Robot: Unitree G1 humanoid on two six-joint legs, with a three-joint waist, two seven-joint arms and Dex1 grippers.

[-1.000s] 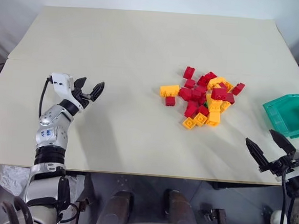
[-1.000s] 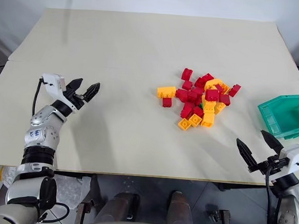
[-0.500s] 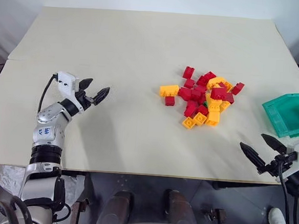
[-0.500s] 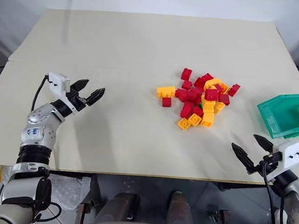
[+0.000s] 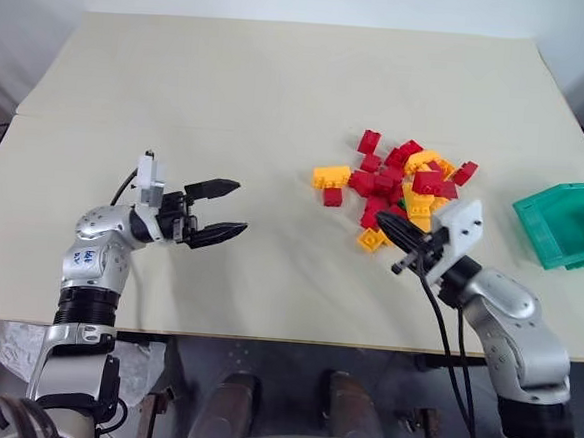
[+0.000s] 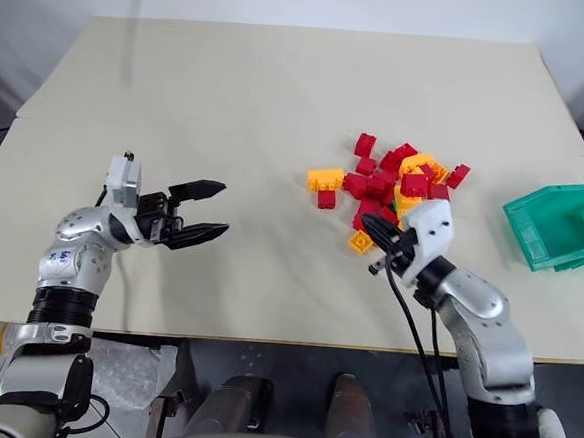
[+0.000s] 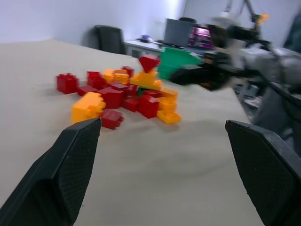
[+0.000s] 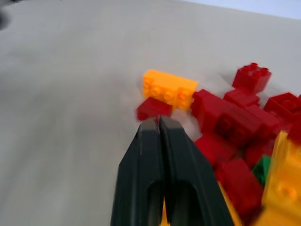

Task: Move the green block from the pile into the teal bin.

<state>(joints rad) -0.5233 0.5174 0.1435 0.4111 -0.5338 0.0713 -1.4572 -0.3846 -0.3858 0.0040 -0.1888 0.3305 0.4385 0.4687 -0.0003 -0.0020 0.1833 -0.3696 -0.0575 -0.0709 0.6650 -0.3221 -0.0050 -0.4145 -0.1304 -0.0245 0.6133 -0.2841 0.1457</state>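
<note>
You see the green block (image 8: 261, 168) as a dark-green sliver buried among red and orange-yellow bricks in the pile (image 5: 404, 192); your right gripper (image 5: 389, 231) is closed empty beside it, left gripper (image 5: 222, 210) spread wide

The left gripper (image 5: 224, 211) is held level, pointed toward the robot's right, with its two black fingers spread apart. The right gripper (image 5: 386, 227) is pointed forward and leftward, its fingers (image 8: 162, 165) pressed together, nothing between them.
</note>
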